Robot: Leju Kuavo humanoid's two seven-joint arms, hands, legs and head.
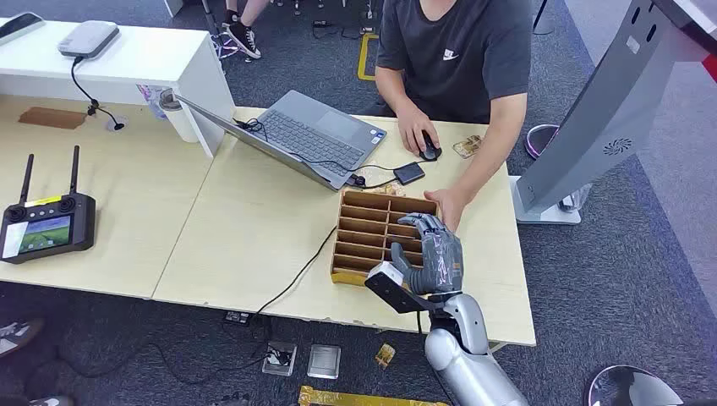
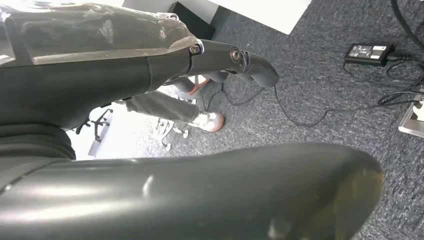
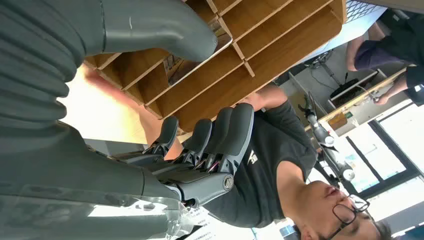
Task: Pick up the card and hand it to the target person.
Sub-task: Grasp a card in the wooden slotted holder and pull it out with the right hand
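- Card not identifiable inside the brown wooden compartmented tray; risk: grasping nothing.
- Right hand above tray's near-right corner, fingers apart, empty.
- Left hand state: cannot tell.
- Person's hand touches the tray's far-right corner; collision risk.

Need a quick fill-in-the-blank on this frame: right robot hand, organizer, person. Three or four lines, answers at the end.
1. The right robot hand hovers over the wooden ____ with many compartments.
2. The person's hand touches the organizer's far ____ corner.
3. The person's other hand rests on a computer ____.
4. The open laptop sits on the ____.

Missing words: organizer; right; mouse; table
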